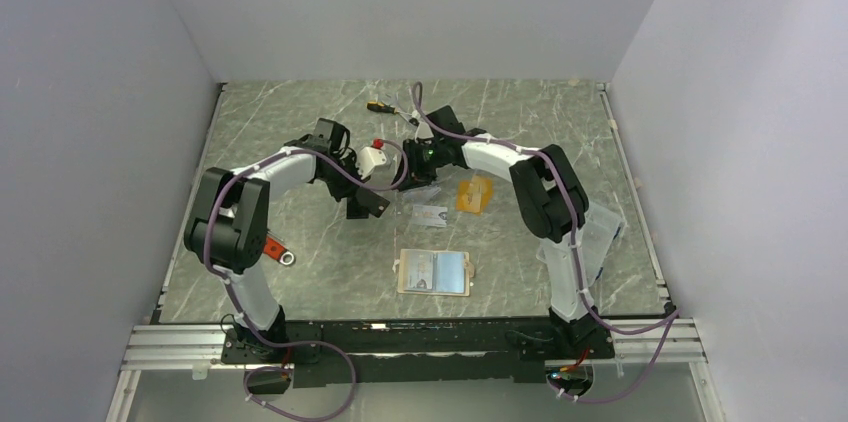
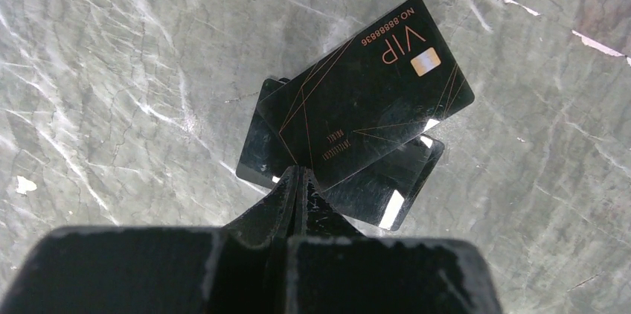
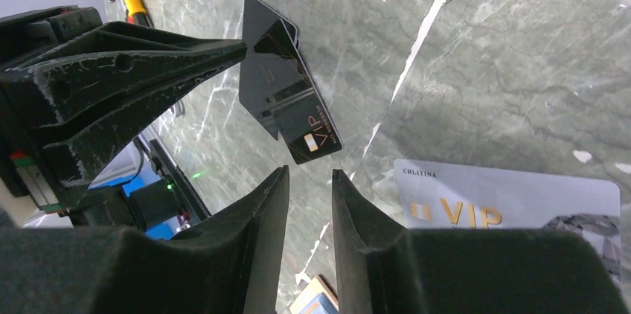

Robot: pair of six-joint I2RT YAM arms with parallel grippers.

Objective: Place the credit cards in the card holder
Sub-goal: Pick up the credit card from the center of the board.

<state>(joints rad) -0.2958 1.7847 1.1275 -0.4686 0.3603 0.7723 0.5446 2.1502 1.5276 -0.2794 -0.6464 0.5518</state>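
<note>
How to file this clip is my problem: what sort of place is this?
Likely a robot test cell: plain walls around a marbled table, left arm and right arm bolted at its edge.

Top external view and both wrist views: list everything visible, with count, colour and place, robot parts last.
black VIP card: one, black with gold lettering, pinched by one edge and lifted off the table
silver-grey VIP card: one seen for sure, silver-grey, flat at mid-table
orange card: one, orange, flat, just right of the silver-grey card
card holder: one, tan with blue inside, lying open, near centre
screwdriver: one, yellow and black, far side
metal ring with tag: one, silver ring, orange-red tag, near left
clear plastic box: one, transparent, right side
table: one, grey-green marbled
left fingers: black, shut on the black VIP card
right fingers: black, parted, empty, beside the held card
</note>
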